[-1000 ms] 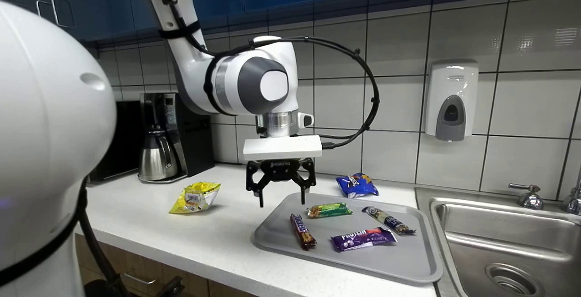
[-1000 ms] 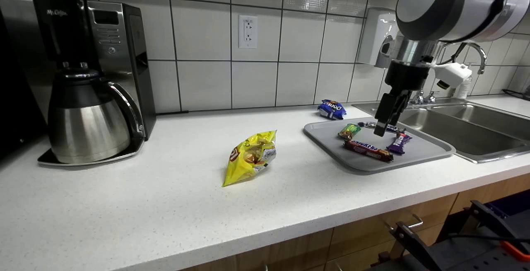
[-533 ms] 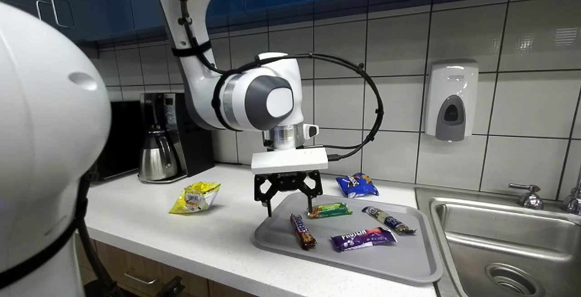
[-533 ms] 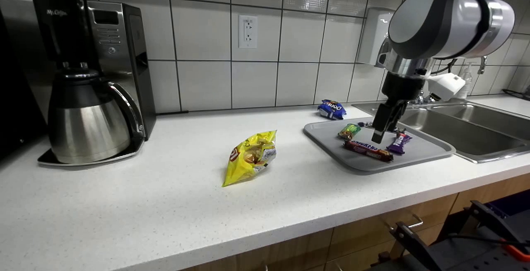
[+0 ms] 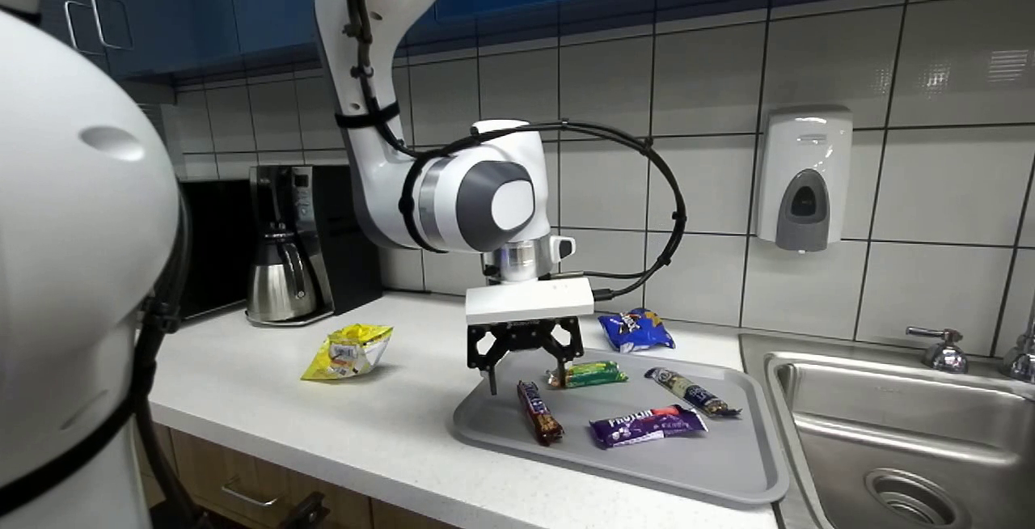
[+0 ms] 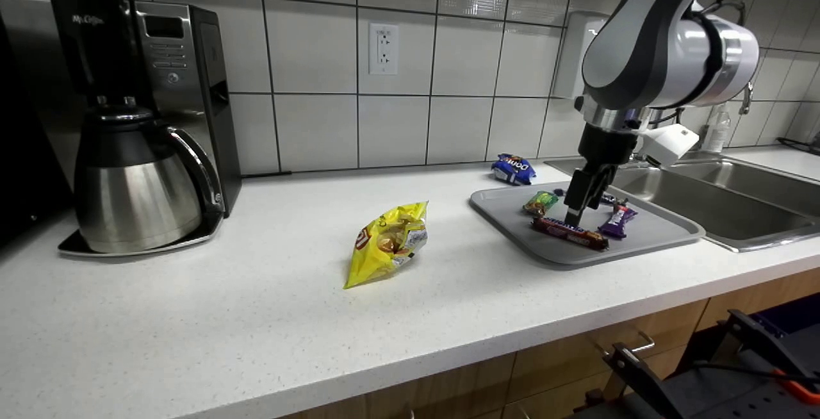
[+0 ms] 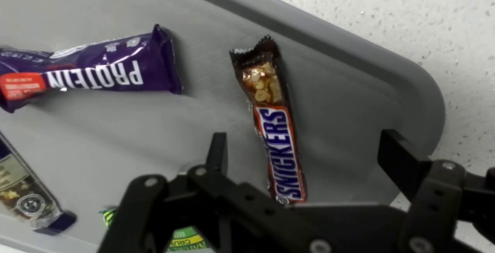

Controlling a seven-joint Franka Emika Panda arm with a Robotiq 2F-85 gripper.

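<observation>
Snickers bar (image 7: 275, 133) sits between the fingers of the gripper (image 7: 304, 144) in wrist view, gap on both sides. Jaws stand wide apart, nothing in them; fingertip height over the bar is hard to judge. Bar lies flat, label up, on the gray tray (image 5: 687, 460), near a rounded corner. Green-wrapped bar (image 5: 600, 374) is close by, partly hidden by the gripper in wrist view. Further across the tray: purple protein bar (image 7: 96, 67) and a dark-blue-and-beige bar (image 5: 693, 392), well clear of the fingers. Off the tray, on the white counter (image 5: 242, 371): blue snack bag (image 6: 512, 170) near the tiled wall (image 6: 314, 47), yellow bag (image 6: 387, 246) between tray and coffee maker (image 6: 170, 66). Sink (image 5: 914, 408) just beside the tray, soap dispenser (image 5: 806, 165) on the wall.
</observation>
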